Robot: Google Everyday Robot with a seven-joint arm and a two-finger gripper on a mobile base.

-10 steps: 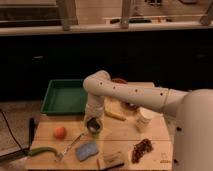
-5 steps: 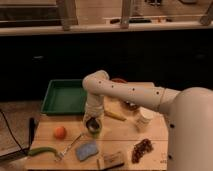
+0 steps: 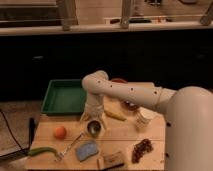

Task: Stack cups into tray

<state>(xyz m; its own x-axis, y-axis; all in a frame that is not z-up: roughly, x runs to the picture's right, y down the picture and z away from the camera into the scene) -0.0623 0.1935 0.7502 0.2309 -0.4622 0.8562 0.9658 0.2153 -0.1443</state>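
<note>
While the arm reaches down over the middle of the tabletop (image 3: 145, 131), the single camera view shows the following.

Claw: the claw (image 3: 93, 119) hangs low, just above the steel cup, wrist tilted somewhat off straight down; whether it is spread or closed I cannot tell.

Steel cup: the steel cup (image 3: 94, 128) stands upright on the wood, mouth up, dark inside; its contents cannot be made out. It sits right under the claw, outside the tray, near the tray's front right corner.

Second cup: a pale cup (image 3: 143, 119) stands upright to the right, partly behind the arm, well apart from the tray.

Tray: the green tray (image 3: 50, 97) lies flat at the back left, long side running left to right; its floor shows bare green.

Bowls: a dark bowl (image 3: 131, 105) and a reddish rim (image 3: 119, 80) peek out from behind the arm.

Other items: a banana (image 3: 114, 114) beside the claw; an orange fruit (image 3: 60, 131), a green pepper (image 3: 40, 151), a blue sponge (image 3: 86, 149), a brown block (image 3: 113, 160) and a dark cluster (image 3: 142, 148) along the front.
</note>
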